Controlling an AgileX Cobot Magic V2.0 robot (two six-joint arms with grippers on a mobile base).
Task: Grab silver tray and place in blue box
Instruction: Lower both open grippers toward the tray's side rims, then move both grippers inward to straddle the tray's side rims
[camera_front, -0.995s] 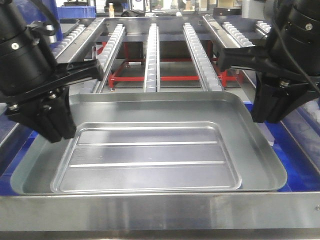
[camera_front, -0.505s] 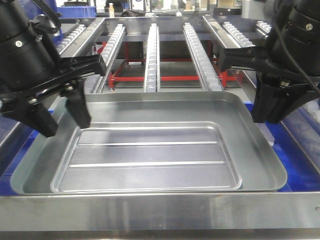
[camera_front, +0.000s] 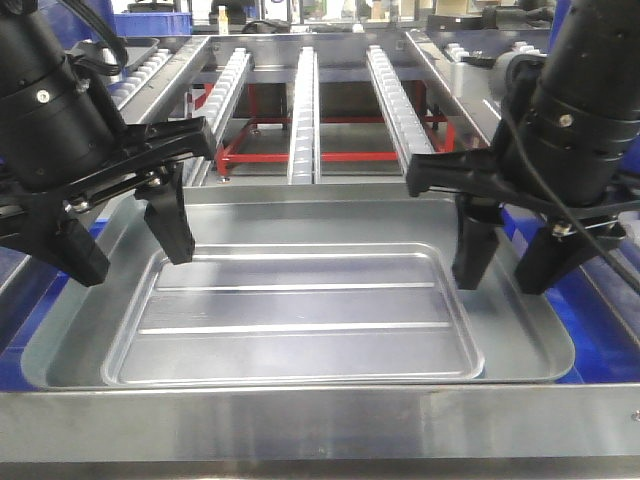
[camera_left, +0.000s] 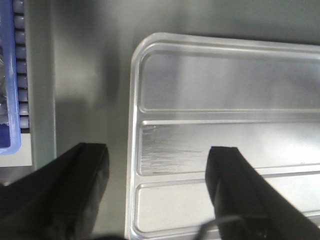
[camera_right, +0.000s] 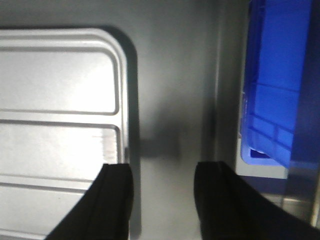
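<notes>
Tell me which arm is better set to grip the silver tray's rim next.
Left, probably. The left pincer, open, straddles the rim of the silver tray, one finger on each side. The right pincer, also open, has its inner finger over the rim, not clearly inside.

Shiny silver rectangular ribbed metal tray (camera_front: 300, 310): one. Raised ribs (camera_front: 295, 288) on its floor: two. Wider dull grey metal tray (camera_front: 330, 215) with smooth border: one. Bright-blue ribbed plastic box (camera_right: 272, 85): one in right wrist view; blue plastic also at left edge of front view, cannot tell if same box. Black grippers: two, left gripper (camera_front: 135, 262) and right gripper (camera_front: 500, 280); two jaws each, four in all. White-roller conveyor rails (camera_front: 303, 100): five in view, rightmost partly hidden. Red metal frame (camera_front: 340, 156): one.
</notes>
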